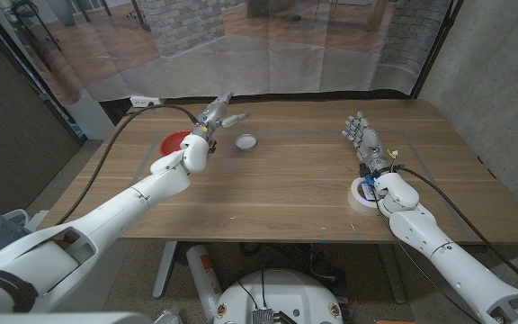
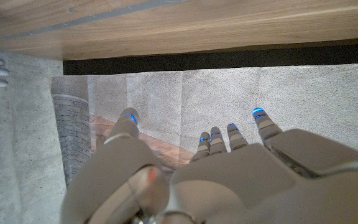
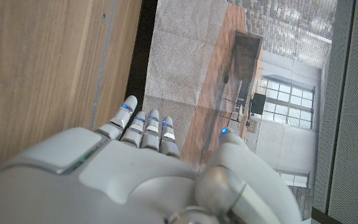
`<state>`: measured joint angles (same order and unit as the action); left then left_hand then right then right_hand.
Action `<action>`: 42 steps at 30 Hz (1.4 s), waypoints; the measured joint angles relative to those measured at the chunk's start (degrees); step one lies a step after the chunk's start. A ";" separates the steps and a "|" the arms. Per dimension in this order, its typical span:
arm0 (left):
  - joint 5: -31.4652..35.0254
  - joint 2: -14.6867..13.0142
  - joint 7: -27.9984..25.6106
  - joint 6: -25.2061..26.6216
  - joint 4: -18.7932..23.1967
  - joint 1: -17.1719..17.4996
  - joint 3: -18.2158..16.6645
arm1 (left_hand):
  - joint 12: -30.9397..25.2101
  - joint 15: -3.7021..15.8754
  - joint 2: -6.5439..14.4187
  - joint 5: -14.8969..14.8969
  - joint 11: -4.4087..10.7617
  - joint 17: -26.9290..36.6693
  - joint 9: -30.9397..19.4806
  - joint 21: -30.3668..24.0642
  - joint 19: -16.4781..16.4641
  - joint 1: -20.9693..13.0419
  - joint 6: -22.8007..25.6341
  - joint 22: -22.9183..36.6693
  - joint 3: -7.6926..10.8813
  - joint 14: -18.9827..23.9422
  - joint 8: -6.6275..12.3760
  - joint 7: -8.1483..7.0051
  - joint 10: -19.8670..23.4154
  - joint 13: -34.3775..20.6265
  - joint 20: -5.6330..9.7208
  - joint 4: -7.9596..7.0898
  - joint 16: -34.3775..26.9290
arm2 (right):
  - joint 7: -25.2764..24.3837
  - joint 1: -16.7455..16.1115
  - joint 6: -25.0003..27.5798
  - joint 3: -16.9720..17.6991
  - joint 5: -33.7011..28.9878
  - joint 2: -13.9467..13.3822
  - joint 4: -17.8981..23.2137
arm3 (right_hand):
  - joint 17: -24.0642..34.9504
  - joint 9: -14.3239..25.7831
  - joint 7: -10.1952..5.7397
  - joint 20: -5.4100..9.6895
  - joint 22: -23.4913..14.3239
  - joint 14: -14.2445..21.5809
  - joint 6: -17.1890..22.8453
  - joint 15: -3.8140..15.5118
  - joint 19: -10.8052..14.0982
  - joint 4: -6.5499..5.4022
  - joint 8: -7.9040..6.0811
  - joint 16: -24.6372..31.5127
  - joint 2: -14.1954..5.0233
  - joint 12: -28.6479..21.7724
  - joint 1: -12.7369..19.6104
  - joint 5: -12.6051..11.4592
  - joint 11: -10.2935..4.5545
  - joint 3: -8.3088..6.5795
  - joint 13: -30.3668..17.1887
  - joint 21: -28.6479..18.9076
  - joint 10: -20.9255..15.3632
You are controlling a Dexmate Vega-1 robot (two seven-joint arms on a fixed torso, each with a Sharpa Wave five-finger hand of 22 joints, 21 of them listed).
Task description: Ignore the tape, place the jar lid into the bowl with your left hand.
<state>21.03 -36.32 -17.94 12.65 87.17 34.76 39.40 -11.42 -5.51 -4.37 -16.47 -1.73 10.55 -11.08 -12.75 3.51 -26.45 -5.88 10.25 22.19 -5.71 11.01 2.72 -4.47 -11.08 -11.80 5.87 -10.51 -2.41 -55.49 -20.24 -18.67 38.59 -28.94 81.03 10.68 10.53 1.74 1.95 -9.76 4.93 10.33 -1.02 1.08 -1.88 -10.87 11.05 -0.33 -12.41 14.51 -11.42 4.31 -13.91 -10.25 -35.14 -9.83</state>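
From the head view, the left hand (image 1: 216,113) is raised over the far left part of the wooden table (image 1: 286,193), fingers spread and holding nothing, with the red bowl (image 1: 176,141) just to its left, partly hidden behind the wrist, and the white jar lid (image 1: 245,141) lying flat on the table just to its right, apart from the fingers. On the right side, the right hand (image 1: 363,140) stands with fingers apart and empty, and the roll of tape (image 1: 361,193) lies near its wrist, toward the near edge; it should be left alone. In the left wrist view, the left hand (image 2: 210,168) shows its fingers (image 2: 127,121) extended and separated with nothing between them, pointing past the table's far edge. In the right wrist view, the right hand (image 3: 148,168) likewise has its fingers straight and apart over the wood. The lid looks small, light and rigid, probably smooth and liable to slide, so a pinch across its rim from above seems the surest hold; the move to the bowl would be short.
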 measured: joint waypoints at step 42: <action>0.23 0.60 6.42 10.97 2.50 -2.92 3.86 | -0.46 -1.03 -2.10 0.00 -0.09 0.53 -0.27 -3.38 -12.74 -4.59 -3.36 0.82 -0.64 2.69 0.47 -3.14 -3.18 -0.53 -0.61 2.20 -1.20 | 0.42 0.44 -0.43 0.33 0.38 0.12 -0.38 | 0.00 0.00 -0.31 -0.41 0.02 -0.01 0.31 0.00 0.40 0.24 0.00 0.00 0.00 0.00 0.00 0.00 -0.21 0.24 0.00 1.27 -0.21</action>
<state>21.26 -35.72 -11.53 23.62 89.67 31.84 43.26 -11.88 -6.54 -6.47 -16.47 -1.82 11.08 -11.35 -16.14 -9.23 -31.03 -9.23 11.07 21.55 -3.02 11.48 -0.42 -7.65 -11.61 -12.40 8.07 -11.72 -1.99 -55.05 -20.67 -18.34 38.97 -28.82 80.65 10.68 10.53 1.43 1.53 -9.74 4.92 10.65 -1.02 1.48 -1.65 -10.87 11.05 -0.33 -12.41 14.51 -11.42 4.10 -13.67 -10.25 -33.87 -10.04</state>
